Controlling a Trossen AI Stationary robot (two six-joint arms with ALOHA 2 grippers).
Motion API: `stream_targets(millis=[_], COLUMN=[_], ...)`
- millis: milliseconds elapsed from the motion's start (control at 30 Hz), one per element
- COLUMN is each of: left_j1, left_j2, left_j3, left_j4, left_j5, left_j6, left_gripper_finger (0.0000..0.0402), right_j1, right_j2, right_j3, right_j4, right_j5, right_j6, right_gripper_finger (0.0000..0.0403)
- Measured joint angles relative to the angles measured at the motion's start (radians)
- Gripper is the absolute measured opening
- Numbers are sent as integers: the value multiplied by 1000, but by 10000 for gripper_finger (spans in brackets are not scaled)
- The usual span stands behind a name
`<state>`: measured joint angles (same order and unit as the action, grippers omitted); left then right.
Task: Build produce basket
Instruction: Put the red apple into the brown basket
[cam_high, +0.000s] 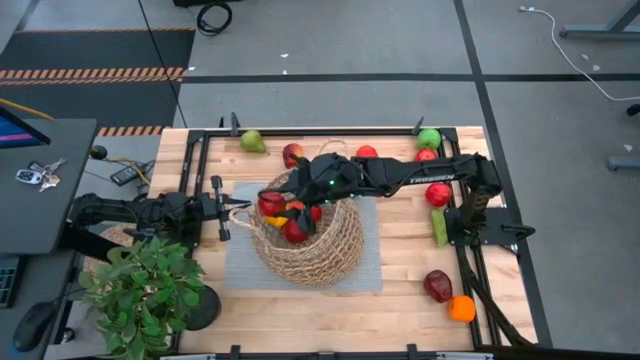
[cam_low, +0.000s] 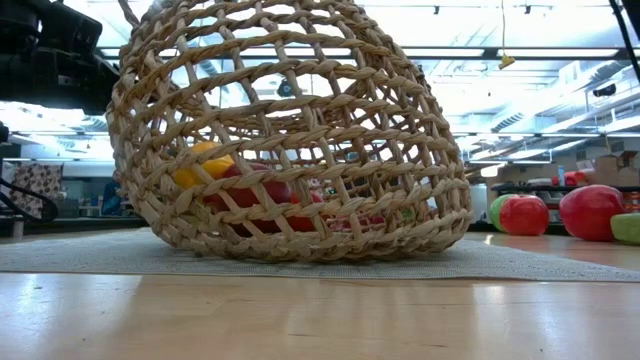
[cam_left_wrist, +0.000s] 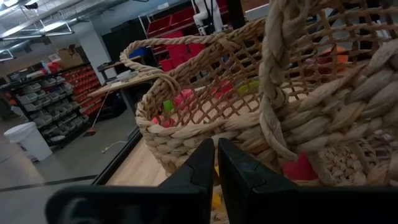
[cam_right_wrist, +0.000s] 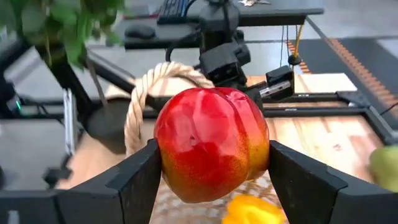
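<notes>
Right gripper (cam_right_wrist: 211, 171): clamped on a red fruit (cam_right_wrist: 211, 152) above the basket (cam_high: 315, 245).
Left gripper (cam_left_wrist: 216, 163): fingers together at the basket's handle (cam_left_wrist: 277, 81).
Basket: tipped over on the mat (cam_high: 240, 270).

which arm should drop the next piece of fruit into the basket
Right. The right gripper already holds a red-yellow fruit over the basket. The left gripper is shut on the basket's handle, tilting it.

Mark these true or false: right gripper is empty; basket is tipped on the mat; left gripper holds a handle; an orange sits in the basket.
1. Right gripper is empty. False: it is shut on a red-yellow fruit.
2. Basket is tipped on the mat. True.
3. Left gripper holds a basket handle. True.
4. An orange sits in the basket. False: it lies on the table near the right corner.
</notes>
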<state>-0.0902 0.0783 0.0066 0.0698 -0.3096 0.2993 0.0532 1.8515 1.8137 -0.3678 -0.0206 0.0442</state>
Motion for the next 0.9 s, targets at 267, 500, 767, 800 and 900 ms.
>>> stream_targets(millis=[267, 500, 767, 800, 900], left_j1=[0, 0, 0, 0, 0], left_j2=[0, 0, 0, 0, 0], left_j3=[0, 0, 0, 0, 0], left_j4=[0, 0, 0, 0, 0], left_j5=[-1, 0, 0, 0, 0], left_j6=[0, 0, 0, 0, 0], left_gripper_finger=[36, 29, 34, 35, 36], right_j1=[-4, -30, -71, -75, -78], right_j2=[-6, -6, -6, -6, -5], right_j3=[0, 0, 0, 0, 0], right_j4=[7, 0, 22, 23, 23], right_j5=[110, 184, 90, 75, 44], right_j6=[96, 484, 618, 619, 626], right_gripper_finger=[280, 280, 280, 280, 281])
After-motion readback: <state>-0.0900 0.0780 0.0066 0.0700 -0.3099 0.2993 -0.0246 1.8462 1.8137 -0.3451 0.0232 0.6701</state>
